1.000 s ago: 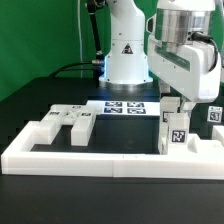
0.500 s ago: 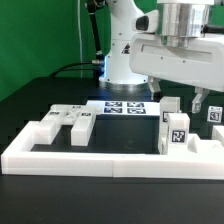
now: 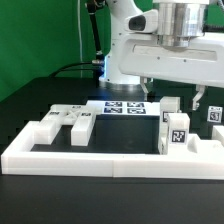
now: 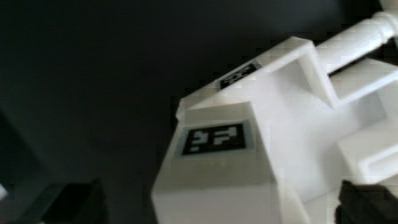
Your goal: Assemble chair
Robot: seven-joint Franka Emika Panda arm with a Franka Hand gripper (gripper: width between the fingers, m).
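At the exterior view's right, the jaws hang spread wide above the upright matte white tagged chair block (image 3: 176, 132) on the black worktop (image 3: 30, 95); descending off-centre, one could topple it.

One claw of mine (image 3: 173, 97) with two fingers (image 3: 200, 98), one marker board (image 3: 122, 107), one border rail (image 3: 110, 162), five white chair parts (image 3: 176, 131) as far as I can tell, two on the exterior view's left, three on its right, one tagged part (image 4: 249, 160) filling my wrist view
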